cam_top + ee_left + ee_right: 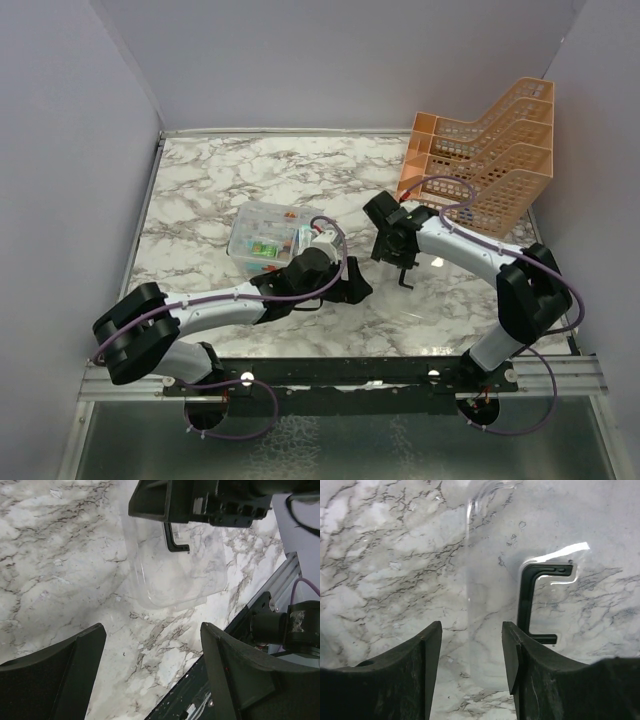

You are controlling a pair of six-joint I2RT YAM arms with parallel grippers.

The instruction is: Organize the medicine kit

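The marble counter (210, 180) is closed in by pale walls (330, 60) on the far, left and right sides. A metal rail (340, 372) runs along its near edge, behind both grippers. The widest bare stretch lies to the left of the left gripper (352, 285) and runs on to the far wall. The right gripper (400, 262) has less room, because the orange mesh rack (490, 160) stands just beyond it and to its right, against the right wall. Only a narrow strip of counter separates the two grippers.

The medicine kit (262, 235) sits flat on the counter, just left of and beyond the left gripper. Its top is open and small coloured packets show inside. Its long axis runs left to right across the counter, and the left arm's wrist overlaps its near right corner.

The clear lid (175, 575) is well apart from the box, under the right gripper. It lies flat on the counter with its broad face up, and its black U-shaped handle (172, 537) is near the middle. In the right wrist view one long edge of the lid (485, 580) runs straight away between the fingers, with the handle (522, 605) just off to the right.

The left gripper (152, 630) is spread wide, with only bare marble between its fingers. The right gripper (472, 630) is half closed above the lid's edge. Counter shows between its left finger (420, 660) and the plastic, so it does not grip the lid.
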